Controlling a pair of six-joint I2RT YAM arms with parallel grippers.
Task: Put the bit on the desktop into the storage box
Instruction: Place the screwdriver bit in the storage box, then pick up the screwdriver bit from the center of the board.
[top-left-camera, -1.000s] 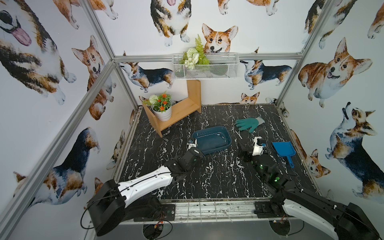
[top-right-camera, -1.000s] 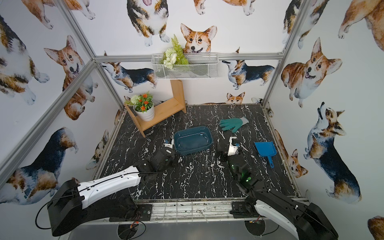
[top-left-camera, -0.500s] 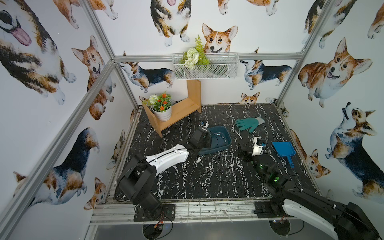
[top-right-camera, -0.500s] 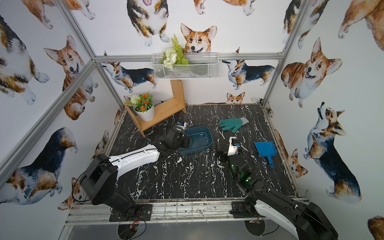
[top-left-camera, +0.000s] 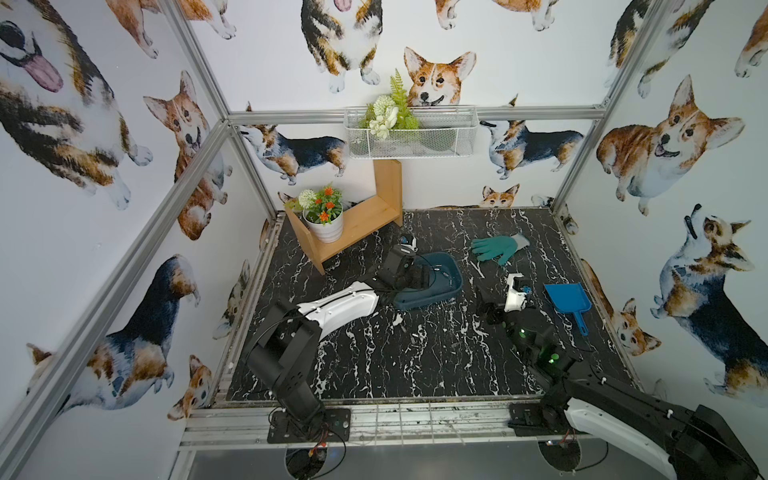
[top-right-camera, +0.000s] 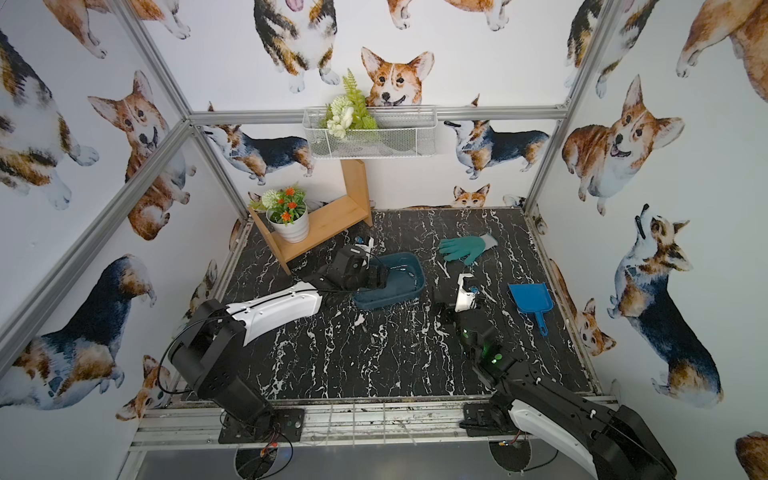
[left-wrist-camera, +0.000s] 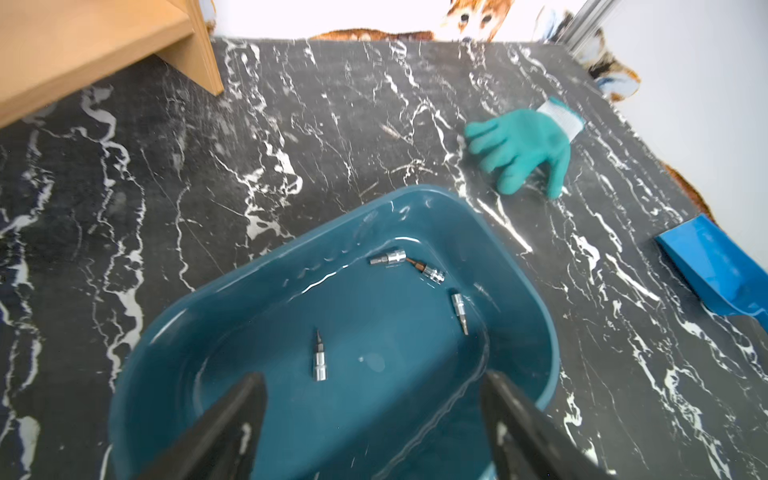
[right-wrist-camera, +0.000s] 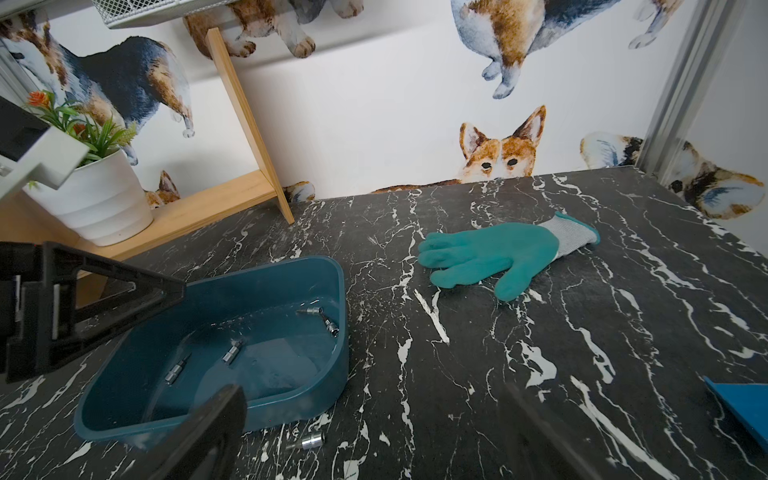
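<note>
The left claw (left-wrist-camera: 374, 378) is held above the storage box (left-wrist-camera: 249, 291), jaws apart and empty; four bits (left-wrist-camera: 319, 365) are seen inside, just ahead of it. The right claw (right-wrist-camera: 370, 399) is likewise spread. One bit (right-wrist-camera: 307, 441) is seen on the worktop (right-wrist-camera: 498, 332), near that claw, beside the box wall.

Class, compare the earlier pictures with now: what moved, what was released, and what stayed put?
The left tool moved from beside the dark teal plastic storage box to above it and opened, apparently dropping a small silver socket bit that lies inside. The right tool, green fabric glove and bright blue plastic dustpan stayed put.
</note>
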